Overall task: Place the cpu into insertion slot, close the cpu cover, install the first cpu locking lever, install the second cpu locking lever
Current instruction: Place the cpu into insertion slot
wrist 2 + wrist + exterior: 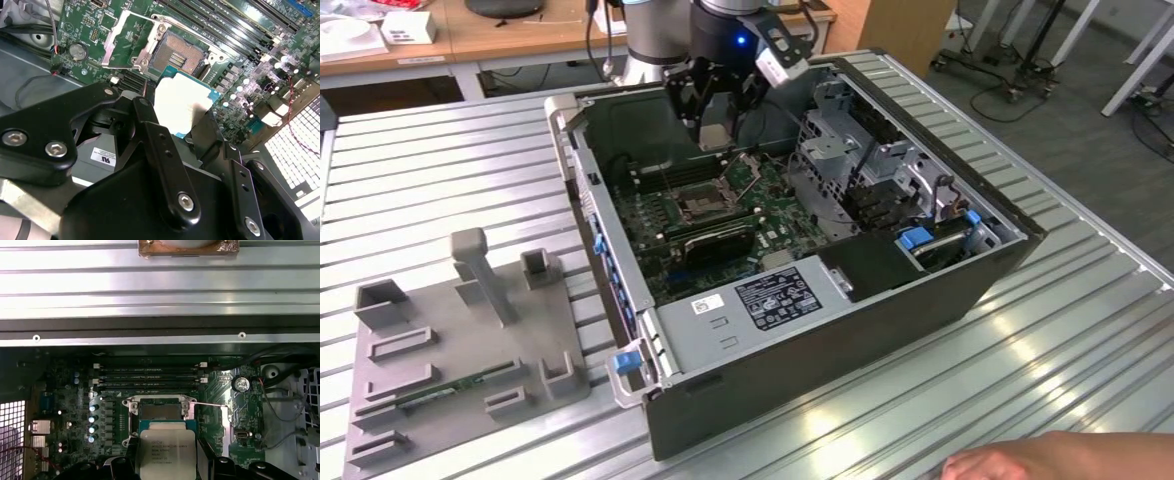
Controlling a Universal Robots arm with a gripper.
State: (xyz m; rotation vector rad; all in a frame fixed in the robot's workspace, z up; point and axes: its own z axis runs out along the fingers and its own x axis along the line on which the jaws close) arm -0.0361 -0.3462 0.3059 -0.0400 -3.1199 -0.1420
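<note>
My gripper (pixel 715 122) hangs inside the open computer case, shut on the cpu (pixel 715 137), a flat square chip with a pale metal top. Both wrist views show the cpu (pixel 182 100) (pixel 167 452) clamped between the black fingers (pixel 145 112), held level a little above the board. The insertion slot (pixel 180 54) (pixel 160 412) (pixel 700 205) lies open and empty just beyond the chip's edge. The cpu cover (pixel 125 42) (pixel 215 422), a silvery frame, is swung open to one side of the socket. A thin locking lever (pixel 207 404) stands raised beside it.
Black memory slots (pixel 150 375) run beside the socket. A metal drive cage (pixel 854 150) and the power supply (pixel 761 300) crowd the case. A grey fixture (pixel 467 340) sits on the slatted table at the exterior view's left. A person's hand (pixel 1027 462) shows at the bottom edge.
</note>
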